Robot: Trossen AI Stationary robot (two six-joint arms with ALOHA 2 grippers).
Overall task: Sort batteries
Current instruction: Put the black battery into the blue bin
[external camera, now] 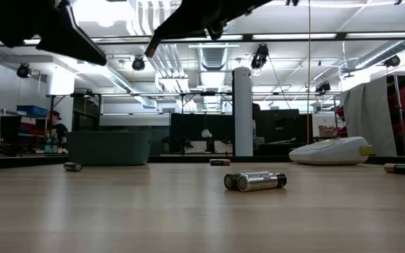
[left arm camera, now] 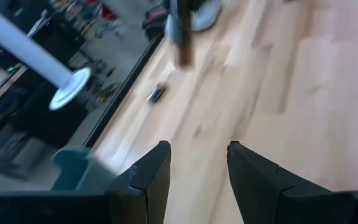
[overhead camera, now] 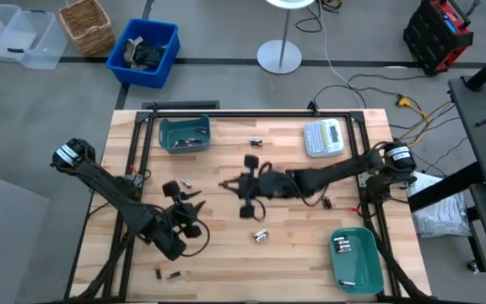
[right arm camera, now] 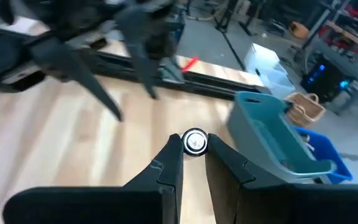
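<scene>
My right gripper (overhead camera: 226, 183) hangs above the table's middle, shut on one battery (right arm camera: 195, 142), whose round silvery end faces the wrist camera. My left gripper (left arm camera: 197, 163) stands open above the wood left of the middle (overhead camera: 194, 203), with nothing between its fingers. Loose batteries lie on their sides on the table: a pair (overhead camera: 261, 235) near the middle, also in the low view (external camera: 255, 181), one (overhead camera: 256, 141) toward the far edge, one (overhead camera: 186, 182) beside the left gripper, and two (overhead camera: 165, 273) by the near left corner. My right gripper pinches the battery by its round sides (right arm camera: 188, 144) between the two fingertips. The battery lies along the fingers, one end toward the wrist. It is lifted clear of the table, high above the wood in the low view.
A teal tray (overhead camera: 169, 143) at the far left holds a few batteries, and a second teal tray (overhead camera: 369, 266) at the near right holds silvery ones. A grey-white label maker (overhead camera: 324, 138) lies at the far right. Dark frame rails run along the table's edges.
</scene>
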